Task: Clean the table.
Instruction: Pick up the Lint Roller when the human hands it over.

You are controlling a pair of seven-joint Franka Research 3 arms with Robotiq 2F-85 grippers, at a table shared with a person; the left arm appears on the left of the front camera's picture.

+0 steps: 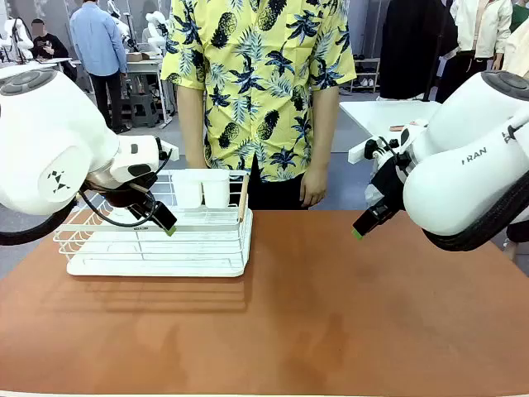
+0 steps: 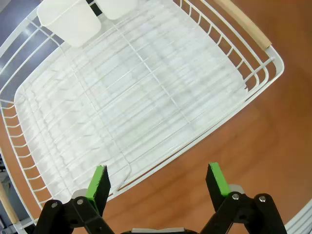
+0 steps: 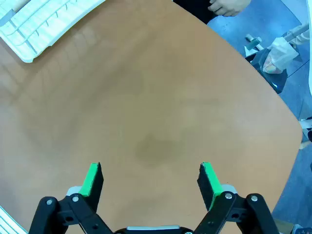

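Observation:
The reddish-brown table (image 1: 314, 322) spreads across the front view with a bare top in the middle and right. My left gripper (image 1: 165, 222) hangs over the near right part of a white wire dish rack (image 1: 157, 244). In the left wrist view this gripper (image 2: 158, 181) is open and holds nothing, with the rack (image 2: 122, 97) below it. My right gripper (image 1: 364, 225) hovers above the table's far right part. In the right wrist view it (image 3: 150, 178) is open and holds nothing, over bare table top (image 3: 156, 112).
Two white cups (image 1: 202, 188) stand at the back of the rack, which has wooden handles (image 2: 243, 22). A person in a yellow patterned shirt (image 1: 260, 83) stands at the far edge, one hand (image 1: 312, 186) hanging down. A white-topped table (image 1: 384, 112) is behind on the right.

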